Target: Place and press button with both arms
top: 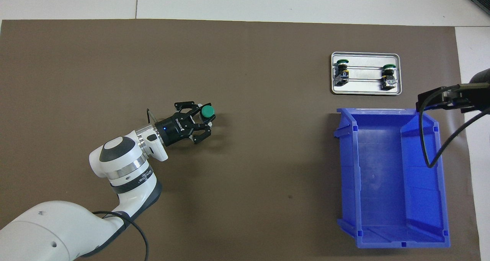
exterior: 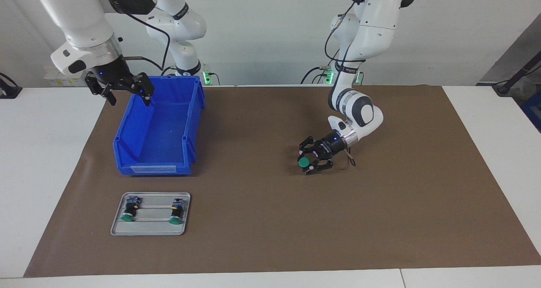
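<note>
A white surface [exterior: 42, 161] carries a large brown mat [exterior: 270, 220] that covers most of it. On the mat, toward the right arm's end, stands an open blue bin [exterior: 186, 123], and just beside it, farther from the robots, lies a flat grey metal tray [exterior: 150, 231]. The rest of the mat shows bare brown.

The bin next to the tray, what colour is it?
Blue. The bin shows best in the overhead view, beside the tray.
</note>
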`<state>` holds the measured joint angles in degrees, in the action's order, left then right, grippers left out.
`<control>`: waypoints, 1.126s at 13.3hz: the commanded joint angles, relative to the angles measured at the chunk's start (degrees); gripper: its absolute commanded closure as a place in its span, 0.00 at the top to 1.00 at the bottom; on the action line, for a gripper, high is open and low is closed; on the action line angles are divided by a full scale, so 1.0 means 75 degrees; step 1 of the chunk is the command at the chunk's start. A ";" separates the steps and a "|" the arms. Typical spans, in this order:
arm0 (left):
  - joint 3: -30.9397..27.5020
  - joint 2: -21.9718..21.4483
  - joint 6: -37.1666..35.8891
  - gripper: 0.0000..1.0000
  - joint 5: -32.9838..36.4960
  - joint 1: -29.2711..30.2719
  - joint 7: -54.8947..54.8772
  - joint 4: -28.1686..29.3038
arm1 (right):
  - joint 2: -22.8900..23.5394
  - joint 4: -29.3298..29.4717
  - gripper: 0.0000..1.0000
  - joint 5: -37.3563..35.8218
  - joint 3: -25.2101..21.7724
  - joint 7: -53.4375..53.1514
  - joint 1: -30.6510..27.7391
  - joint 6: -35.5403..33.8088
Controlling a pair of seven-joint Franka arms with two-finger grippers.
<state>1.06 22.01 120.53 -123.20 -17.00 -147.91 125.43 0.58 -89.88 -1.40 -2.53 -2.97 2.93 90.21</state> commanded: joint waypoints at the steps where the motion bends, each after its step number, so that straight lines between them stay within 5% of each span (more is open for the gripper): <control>1: -0.0059 0.0019 -0.0401 0.00 -0.0214 -0.0018 -0.0270 0.0056 | -0.0136 -0.0157 1.00 0.0034 0.0033 -0.0049 -0.0038 0.0030; 15: -0.0094 -0.0310 -0.1668 0.00 -0.0203 0.0146 -0.0786 0.1229 | -0.0136 -0.0145 1.00 0.0034 0.0033 -0.0049 -0.0038 0.0030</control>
<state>0.33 21.61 110.28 -123.61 -16.71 -152.09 131.92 0.58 -89.88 -1.40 -2.53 -2.97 2.92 90.21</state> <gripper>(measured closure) 0.595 0.000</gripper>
